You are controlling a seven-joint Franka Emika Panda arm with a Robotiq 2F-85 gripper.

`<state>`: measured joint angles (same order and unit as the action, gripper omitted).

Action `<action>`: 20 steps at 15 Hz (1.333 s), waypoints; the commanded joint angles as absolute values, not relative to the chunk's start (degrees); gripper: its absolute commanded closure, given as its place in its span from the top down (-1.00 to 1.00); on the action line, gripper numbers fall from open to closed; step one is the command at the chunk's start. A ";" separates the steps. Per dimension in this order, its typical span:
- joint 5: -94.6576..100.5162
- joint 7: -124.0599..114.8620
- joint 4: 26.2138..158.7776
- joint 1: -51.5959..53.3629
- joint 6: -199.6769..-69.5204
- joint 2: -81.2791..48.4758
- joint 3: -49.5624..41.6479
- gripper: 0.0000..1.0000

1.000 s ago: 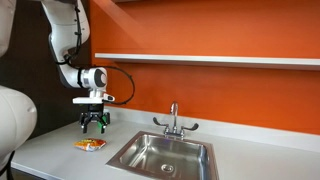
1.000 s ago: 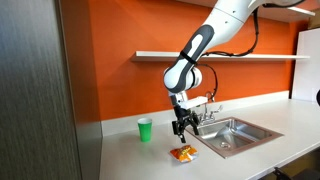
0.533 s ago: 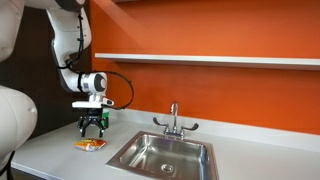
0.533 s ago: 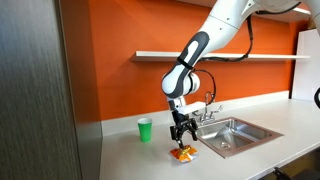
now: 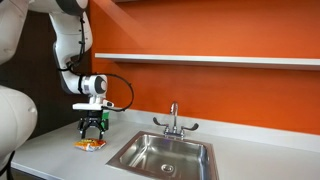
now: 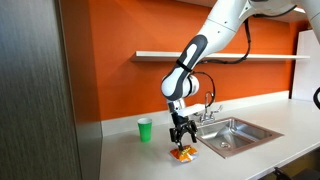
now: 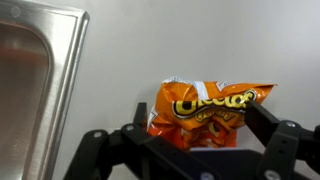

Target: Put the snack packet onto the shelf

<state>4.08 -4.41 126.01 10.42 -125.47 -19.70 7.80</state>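
- On the grey countertop [image 5: 50, 158], close to the metal sink [image 5: 165, 155], lies the snack packet [image 5: 90, 145]. It is orange and lies flat.
- The gripper [image 5: 92, 134] hangs right over the packet and points down at a slight tilt. It is low and very near the packet.
- In the wrist view the gripper [image 7: 195, 128] is spread wide apart. Its dark fingers [image 7: 100, 150] stand one on each side of the snack packet [image 7: 205, 112], and the packet sits in the gap between them.
- I cannot tell if the fingers touch the packet.
- Up close, the packet has yellow and red marks and a crinkly edge. The rim of the sink [image 7: 70, 80] shows beside it, a little way off.
- In an exterior view a small green cup [image 6: 145, 129] stands upright on the countertop [image 6: 130, 160], near the orange wall [image 6: 110, 80]. It is apart from the snack packet [image 6: 183, 154] and the gripper [image 6: 182, 143].
- The shelf [image 5: 200, 59] is a long thin white board on the orange wall [image 5: 220, 95]. It shows in both exterior views [image 6: 220, 55].
- The packet is down on the countertop, well below the shelf.
- A shiny tap [image 5: 173, 118] stands at the back of the sink, by the wall.
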 commanded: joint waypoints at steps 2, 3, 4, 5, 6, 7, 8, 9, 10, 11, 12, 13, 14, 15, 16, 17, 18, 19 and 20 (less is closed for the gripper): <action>4.03 -4.38 125.85 10.51 -125.34 -19.73 7.73 1.00; 4.03 -4.38 125.85 10.51 -125.34 -19.73 7.73 1.00; 4.03 -4.38 125.85 10.51 -125.34 -19.73 7.73 1.00; 4.03 -4.38 125.85 10.51 -125.34 -19.73 7.73 1.00; 4.03 -4.38 125.85 10.51 -125.34 -19.73 7.73 1.00; 4.03 -4.38 125.84 10.51 -125.34 -19.73 7.73 1.00; 4.03 -4.38 125.84 10.51 -125.34 -19.73 7.73 1.00; 4.03 -4.38 125.84 10.51 -125.34 -19.73 7.73 1.00; 4.03 -4.38 125.84 10.51 -125.34 -19.73 7.73 1.00; 3.84 -4.14 125.33 10.37 -125.27 -20.18 7.71 1.00; 3.78 -4.04 124.98 10.32 -125.28 -20.57 7.68 1.00; 3.77 -3.67 124.55 10.23 -125.30 -21.09 7.67 1.00; 3.65 -3.55 124.22 10.17 -125.24 -21.48 7.65 1.00; 3.64 -3.38 123.89 10.13 -125.21 -21.86 7.63 1.00; 3.49 -3.18 123.51 10.06 -125.27 -22.31 7.65 1.00; 3.44 -3.14 123.09 10.06 -125.31 -22.81 7.65 1.00; 3.34 -3.08 122.63 10.06 -125.31 -23.39 7.68 1.00; 3.36 -2.98 122.18 10.08 -125.27 -23.93 7.69 1.00; 3.15 -2.74 121.79 10.03 -125.40 -24.46 7.79 1.00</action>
<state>4.09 -4.40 123.99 10.41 -125.47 -22.46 7.62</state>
